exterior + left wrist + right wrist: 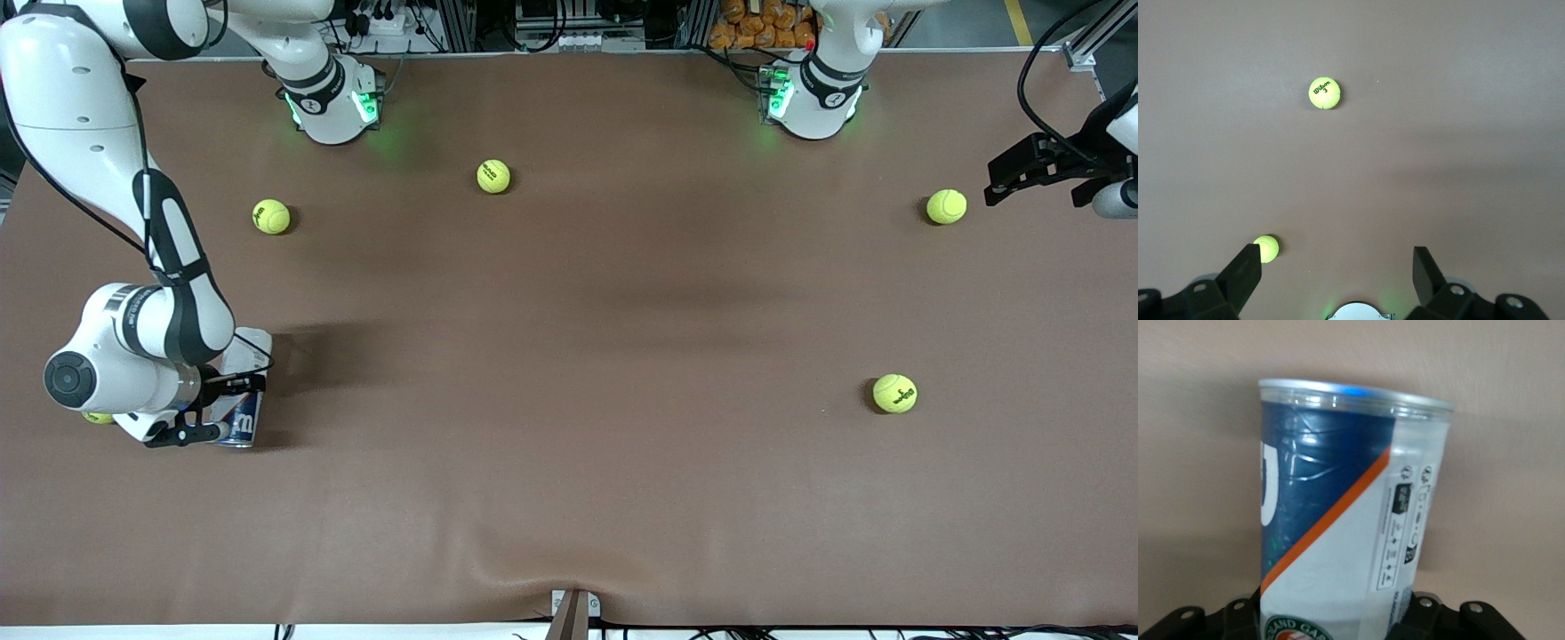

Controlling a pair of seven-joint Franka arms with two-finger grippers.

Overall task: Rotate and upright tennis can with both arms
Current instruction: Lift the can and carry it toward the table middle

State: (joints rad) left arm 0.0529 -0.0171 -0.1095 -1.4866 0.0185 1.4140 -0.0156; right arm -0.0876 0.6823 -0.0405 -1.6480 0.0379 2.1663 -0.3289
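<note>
From the front, the tennis can is seen lying near the table's right-arm edge, clamped by the right gripper. In the left wrist view, the left gripper hangs open, waiting. Right wrist view: a grip near one end; slipping during rotation is possible.

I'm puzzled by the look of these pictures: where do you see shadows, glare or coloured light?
Front view: a dark shadow spreads on the table beside the right pincer and tennis can; green glow at the arm bases. Right wrist view: glare streaks the can's rim. Left wrist view: green glow at the bottom, a faint shadow at right.
</note>
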